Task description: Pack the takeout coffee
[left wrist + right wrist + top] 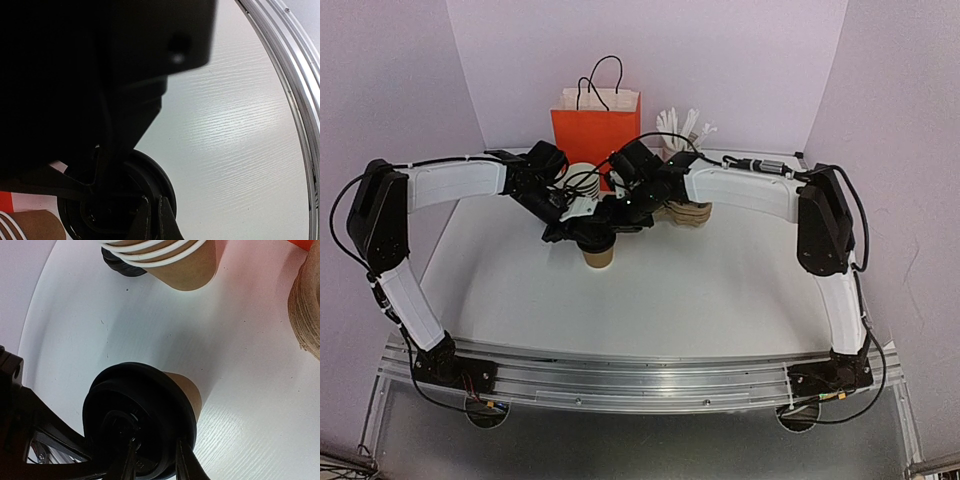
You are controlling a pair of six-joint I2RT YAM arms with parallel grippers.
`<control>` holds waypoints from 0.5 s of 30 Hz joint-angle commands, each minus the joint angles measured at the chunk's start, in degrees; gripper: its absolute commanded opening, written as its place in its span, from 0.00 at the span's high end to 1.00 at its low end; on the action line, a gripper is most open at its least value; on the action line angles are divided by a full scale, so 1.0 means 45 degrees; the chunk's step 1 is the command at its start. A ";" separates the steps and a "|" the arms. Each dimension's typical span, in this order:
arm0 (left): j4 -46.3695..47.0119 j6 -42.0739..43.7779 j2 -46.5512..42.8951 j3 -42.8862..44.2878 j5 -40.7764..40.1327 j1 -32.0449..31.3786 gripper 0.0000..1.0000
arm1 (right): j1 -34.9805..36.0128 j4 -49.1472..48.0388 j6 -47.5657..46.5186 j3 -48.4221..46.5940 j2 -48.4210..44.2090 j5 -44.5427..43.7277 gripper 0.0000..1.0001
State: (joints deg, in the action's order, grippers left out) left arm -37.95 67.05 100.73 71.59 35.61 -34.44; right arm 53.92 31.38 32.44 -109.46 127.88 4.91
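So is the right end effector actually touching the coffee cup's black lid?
Touching. The right wrist view shows the right end effector with its fingers closed on the rim of the black lid, no gap visible.

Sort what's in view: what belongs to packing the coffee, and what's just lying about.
Job: coffee; orange bag, likely where it goes.
Lying about: cup stack; loose lids; brown paper stack; white utensils.
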 commanded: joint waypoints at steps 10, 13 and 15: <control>-0.0745 -0.1136 0.1670 -0.0237 -0.0186 0.0424 1.00 | 0.0285 0.0551 0.0662 0.1453 0.0887 0.0891 0.78; -0.0772 -0.1256 0.1371 0.0057 -0.0237 0.0426 0.96 | 0.0292 0.0634 0.0489 0.1292 0.0773 0.0740 0.78; -0.0756 -0.1633 0.1100 0.0492 -0.0199 0.0426 0.86 | 0.0286 0.0679 0.0314 0.1131 0.0666 0.0644 0.78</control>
State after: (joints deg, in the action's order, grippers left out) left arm -38.96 62.54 102.96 72.82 41.36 -32.32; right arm 53.45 26.98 34.74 -105.71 126.74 5.23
